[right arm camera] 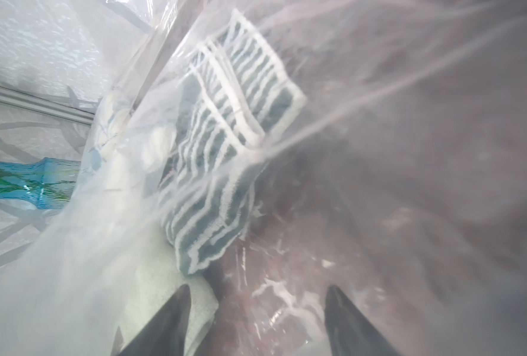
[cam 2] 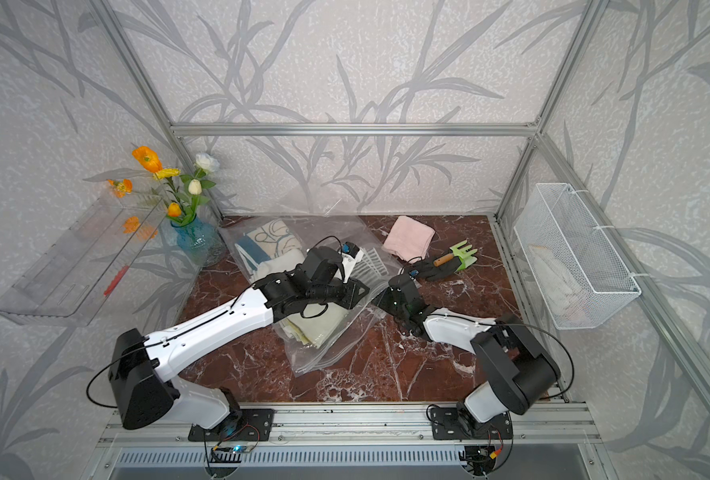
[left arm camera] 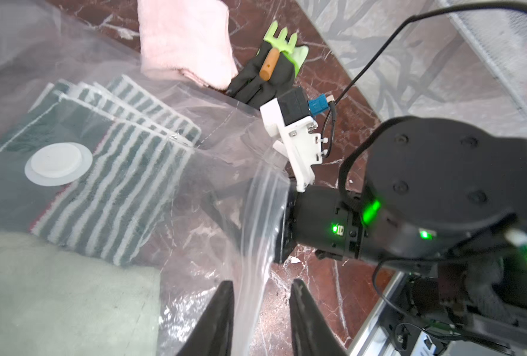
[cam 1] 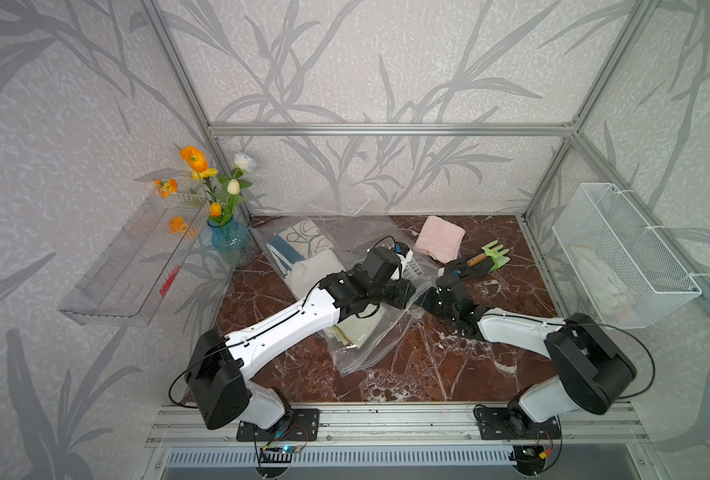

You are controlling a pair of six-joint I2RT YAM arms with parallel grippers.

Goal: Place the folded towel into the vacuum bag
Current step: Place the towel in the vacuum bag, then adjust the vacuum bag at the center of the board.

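Your right pincer (right arm camera: 258, 286) sits closest to the lens, its fingers spread wide under the clear film of the vacuum bag (right arm camera: 410, 123) and gripping nothing. Just ahead, the striped folded towel (right arm camera: 225, 138) lies inside the bag, clear of both fingertips. Your left pincer (left arm camera: 262, 282) is parted as well, with the bag's loose edge running between its fingers, unpinched. You can see the white valve (left arm camera: 57, 163) above that towel, beside a pale green towel (left arm camera: 55, 292). The bag stretches from the desk's (cam 1: 428, 365) back-left corner toward its middle. A pink towel (cam 1: 440, 243) lies outside it, near the back edge.
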